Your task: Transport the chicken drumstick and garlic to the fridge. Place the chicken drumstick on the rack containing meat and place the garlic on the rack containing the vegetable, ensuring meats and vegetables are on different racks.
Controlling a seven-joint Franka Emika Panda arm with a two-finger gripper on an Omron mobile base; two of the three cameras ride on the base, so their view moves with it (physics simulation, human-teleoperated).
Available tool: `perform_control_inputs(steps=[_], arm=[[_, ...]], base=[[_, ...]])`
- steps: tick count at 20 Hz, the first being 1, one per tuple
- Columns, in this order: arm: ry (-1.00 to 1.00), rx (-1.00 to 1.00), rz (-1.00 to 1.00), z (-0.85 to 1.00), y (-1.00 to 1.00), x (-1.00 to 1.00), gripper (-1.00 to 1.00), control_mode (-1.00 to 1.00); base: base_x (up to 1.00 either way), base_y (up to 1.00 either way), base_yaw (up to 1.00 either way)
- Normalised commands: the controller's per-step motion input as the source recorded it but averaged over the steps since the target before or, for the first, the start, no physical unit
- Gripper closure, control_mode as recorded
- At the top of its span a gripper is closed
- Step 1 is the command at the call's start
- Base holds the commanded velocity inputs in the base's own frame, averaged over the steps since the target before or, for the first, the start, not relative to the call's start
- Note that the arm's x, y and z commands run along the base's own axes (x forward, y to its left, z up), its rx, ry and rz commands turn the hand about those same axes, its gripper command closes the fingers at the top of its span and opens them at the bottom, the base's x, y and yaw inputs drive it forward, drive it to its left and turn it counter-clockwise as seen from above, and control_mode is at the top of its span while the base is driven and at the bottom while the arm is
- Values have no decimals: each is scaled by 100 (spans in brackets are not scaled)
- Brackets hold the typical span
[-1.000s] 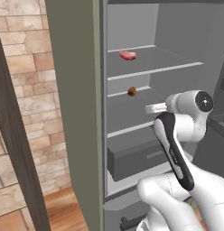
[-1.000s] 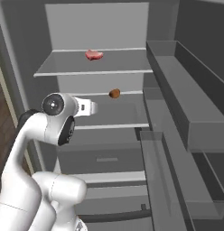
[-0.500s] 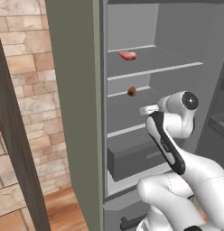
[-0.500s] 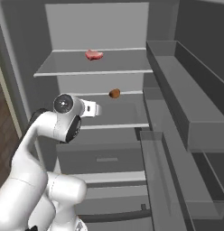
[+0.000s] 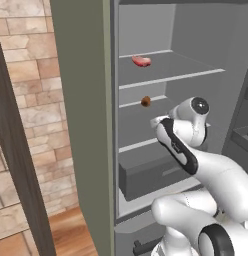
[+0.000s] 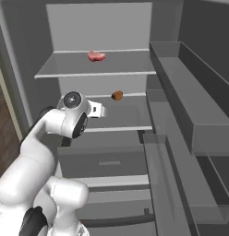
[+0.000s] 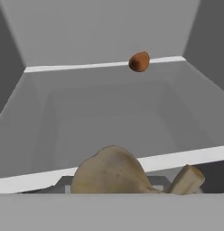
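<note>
Reaching further into the fridge than a second ago, the gripper grips the chicken drumstick between part-closed jaws, thick end left of its bone end.

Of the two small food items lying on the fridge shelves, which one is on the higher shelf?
The flat pink-red meat is on the uppermost shelf. The round dark-brown vegetable lies one shelf lower.

I face the open fridge. The meat lies on its top rack. On the shelf below, toward the back, sits the vegetable. My hand reaches in over the front of that lower shelf, before the vegetable. The drumstick lies across my fingers, thin end to the right. The drawer is under the shelf.
</note>
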Motion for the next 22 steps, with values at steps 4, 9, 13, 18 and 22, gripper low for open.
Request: perform_control_inputs(steps=[4,9,13,18,22], arm=[[5,0,0,-28,0,22,100,-100],[2,0,0,-26,0,19,100,-100],[0,0,0,-19,0,21,100,-100],[3,0,0,-23,0,22,100,-100],[6,0,0,-27,0,20,100,-100]], base=[[0,0,0],[0,0,0],[0,0,0],[0,0,0],[0,0,0]])
